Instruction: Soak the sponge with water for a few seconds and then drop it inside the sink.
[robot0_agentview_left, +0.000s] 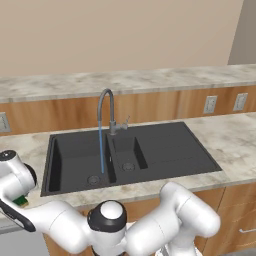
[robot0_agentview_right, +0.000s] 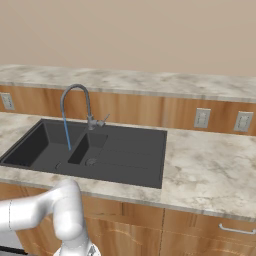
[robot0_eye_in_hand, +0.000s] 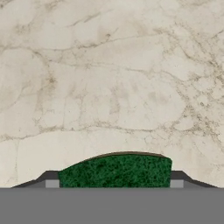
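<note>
The sponge (robot0_eye_in_hand: 114, 172) shows its dark green top low in the hand view, pressed between my two fingertips (robot0_eye_in_hand: 52, 183) on the marble counter. In the left base view the sponge (robot0_agentview_left: 22, 202) peeks out green and yellow under my hand at the far left, left of the sink (robot0_agentview_left: 170, 150). My gripper (robot0_eye_in_hand: 114, 184) is shut on it, down at counter level. Water (robot0_agentview_left: 102, 150) falls as a thin blue stream from the faucet (robot0_agentview_left: 106, 100) into the big left basin (robot0_agentview_left: 75, 160). From the right base view the water (robot0_agentview_right: 66, 131) and sink (robot0_agentview_right: 131, 159) also show.
The marble counter (robot0_agentview_left: 230, 140) runs around the sink, with a raised ledge (robot0_agentview_left: 125, 80) behind it. Wall outlets (robot0_agentview_left: 210, 104) sit on the wooden backsplash. My own arm links (robot0_agentview_left: 165, 220) cross the lower front. A drawer handle (robot0_agentview_right: 237, 230) is at the lower right.
</note>
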